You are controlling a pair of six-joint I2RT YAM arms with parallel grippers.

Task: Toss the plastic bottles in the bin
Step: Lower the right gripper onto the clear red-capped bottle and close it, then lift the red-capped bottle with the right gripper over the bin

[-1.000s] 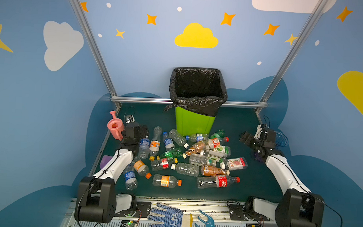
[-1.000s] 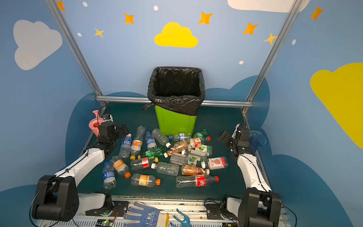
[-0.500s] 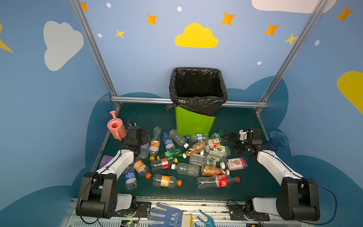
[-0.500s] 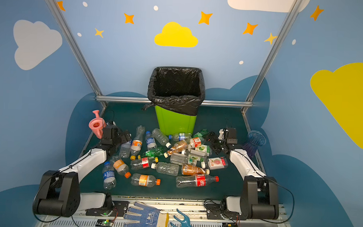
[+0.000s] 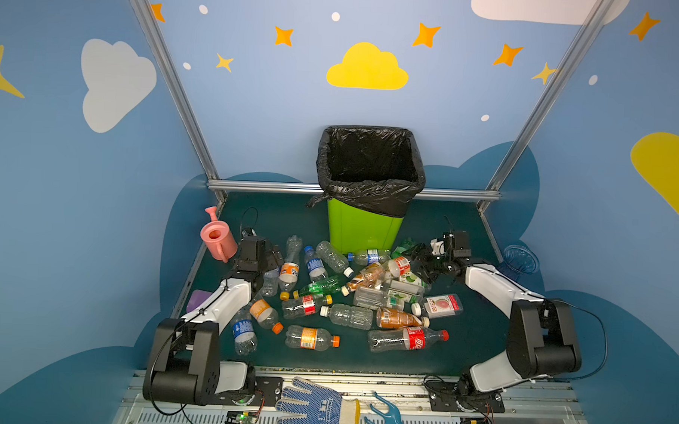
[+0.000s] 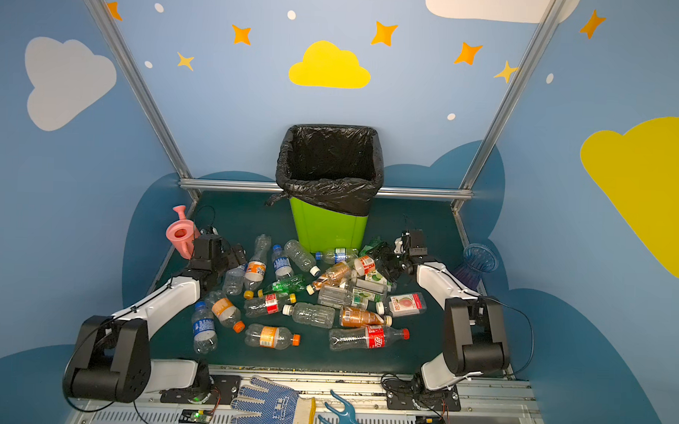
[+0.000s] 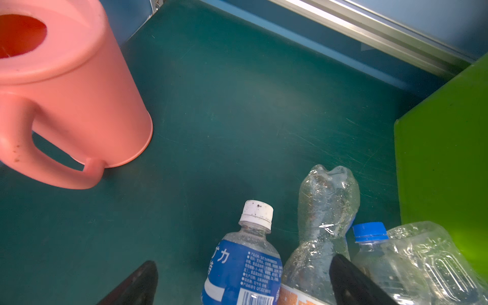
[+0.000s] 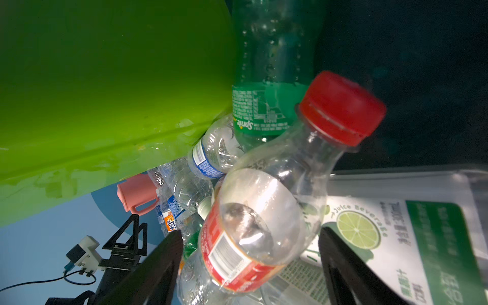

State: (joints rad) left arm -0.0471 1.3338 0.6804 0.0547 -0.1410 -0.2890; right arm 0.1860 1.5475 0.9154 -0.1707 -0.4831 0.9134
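Several plastic bottles (image 5: 350, 295) lie heaped on the dark green floor in front of the lime-green bin (image 5: 362, 229), which is lined with a black bag. My right gripper (image 8: 250, 232) is low at the pile's far right, beside the bin (image 8: 105, 79). Its fingers straddle a clear bottle with a red cap and red label (image 8: 264, 211), with a gap showing on each side. My left gripper (image 7: 244, 261) is wide open at the pile's left edge. A white-capped, blue-labelled bottle (image 7: 237, 272) lies between its fingers, untouched. Both top views show both grippers, right (image 6: 383, 261) and left (image 5: 268, 272).
A pink watering can (image 5: 216, 236) stands just behind the left gripper by the left wall. A blue ribbed vase (image 5: 519, 260) sits outside the right edge. A dotted glove (image 5: 315, 408) and a blue hand rake (image 5: 389, 416) lie on the front rail.
My right gripper has swung left from the right edge and dropped onto the pile, and its jaws have narrowed around the red-capped bottle. My left gripper has lowered and shifted right, away from the watering can, still wide open.
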